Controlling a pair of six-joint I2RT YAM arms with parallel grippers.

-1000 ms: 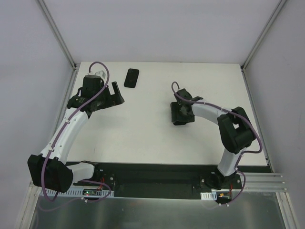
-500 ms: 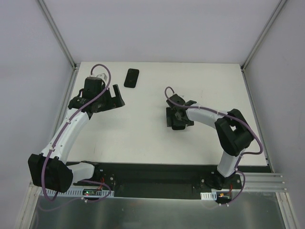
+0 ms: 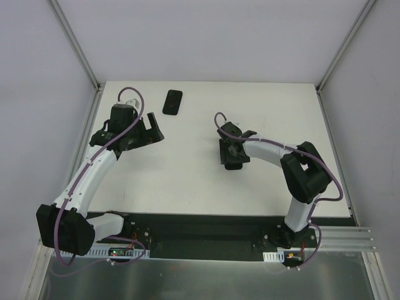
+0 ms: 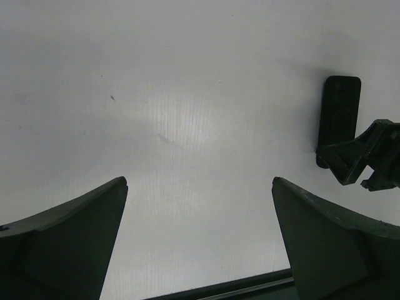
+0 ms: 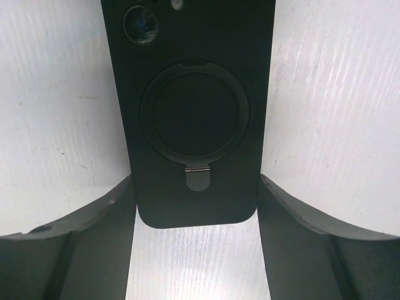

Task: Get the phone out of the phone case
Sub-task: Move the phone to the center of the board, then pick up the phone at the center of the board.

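Observation:
My right gripper (image 5: 195, 187) is shut on the lower end of the black phone case (image 5: 194, 94), one finger on each long side. The case lies back up on the white table, with a round ring holder (image 5: 194, 115) and a camera lens (image 5: 140, 25) in its cutout. In the top view this gripper (image 3: 231, 153) and the case (image 3: 234, 164) sit right of the table's middle. The case also shows in the left wrist view (image 4: 339, 112). My left gripper (image 3: 152, 128) is open and empty over bare table at the left (image 4: 199, 181).
A second black, flat, phone-shaped slab (image 3: 173, 102) lies at the back of the table, just beyond the left gripper. The white table (image 3: 187, 175) is walled at the left, back and right. A dark rail (image 3: 212, 225) runs along the near edge.
My right gripper has slid a little to the left across the table with the case in it. The left gripper has drawn back slightly. The slab at the back has not moved.

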